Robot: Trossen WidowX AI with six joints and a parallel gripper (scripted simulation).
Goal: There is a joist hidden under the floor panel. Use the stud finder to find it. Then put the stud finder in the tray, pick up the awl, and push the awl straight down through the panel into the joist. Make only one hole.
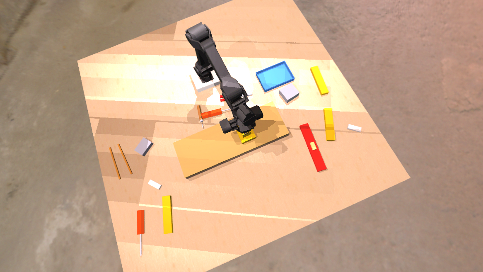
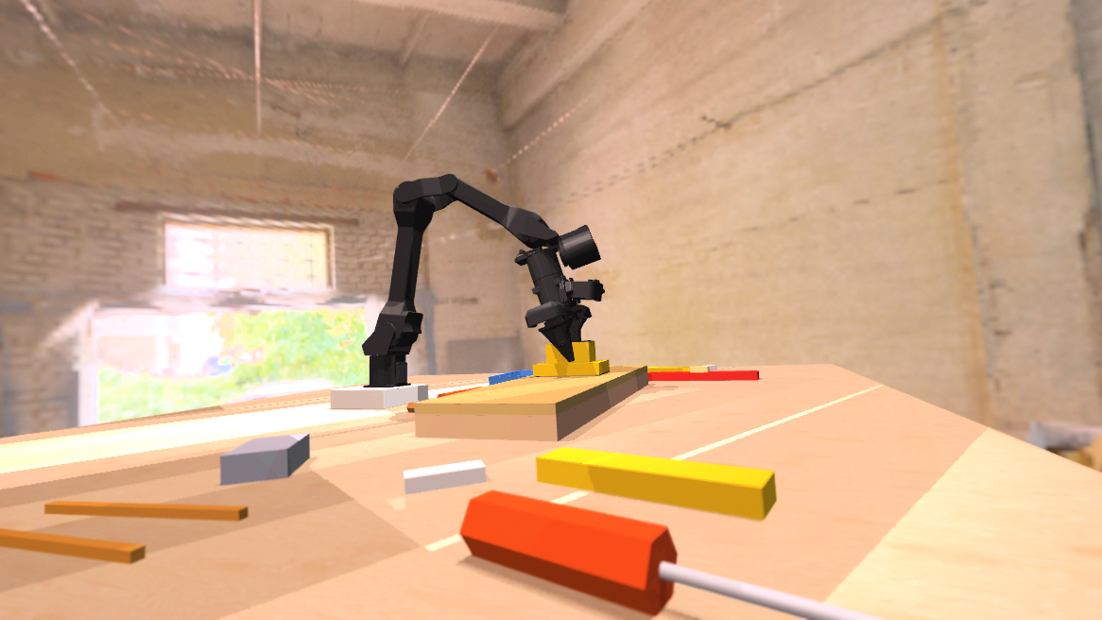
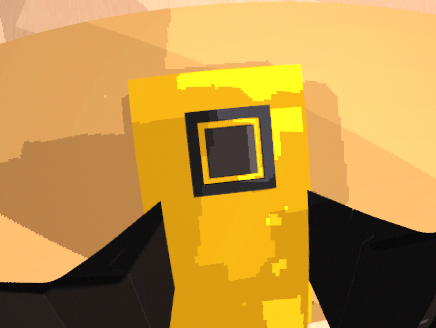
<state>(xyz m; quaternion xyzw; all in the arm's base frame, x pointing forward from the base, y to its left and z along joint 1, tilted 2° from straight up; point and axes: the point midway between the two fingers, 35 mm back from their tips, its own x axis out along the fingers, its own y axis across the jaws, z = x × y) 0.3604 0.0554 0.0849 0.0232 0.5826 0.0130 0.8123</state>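
In the top view, the yellow stud finder (image 1: 248, 139) (image 2: 570, 369) (image 3: 220, 225) is seen over the floor panel (image 1: 210, 151) (image 2: 485, 398) (image 3: 380, 55), toward the end nearer the red level (image 1: 307, 137) (image 2: 709, 375), and is partly covered by the gripper (image 1: 245, 131) (image 2: 572, 355) (image 3: 229, 200). The blue tray (image 1: 275, 77) (image 2: 508, 376) is placed apart from the panel, with a grey block (image 1: 288, 92) just beside it. A tool with a brown handle and a thin metal point, apparently the awl (image 1: 199, 113), is left lying on the table (image 1: 253, 236) (image 2: 809, 431), close to the orange handle of a screwdriver (image 1: 211, 113). In the exterior view, the stud finder is shown upright at the panel's top surface, with its wide base down and its narrower upper part clasped by the gripper; whether the base is fully touching cannot be told. A second orange-handled screwdriver (image 1: 140, 222) (image 2: 566, 551) is seen in the foreground, near a yellow bar (image 1: 167, 214) (image 2: 655, 481). In the wrist view, the yellow body is gripped between two black fingers, one at each side. A dark square display (image 3: 231, 151) with a yellow outline is left uncovered on it, and no reading can be made out.
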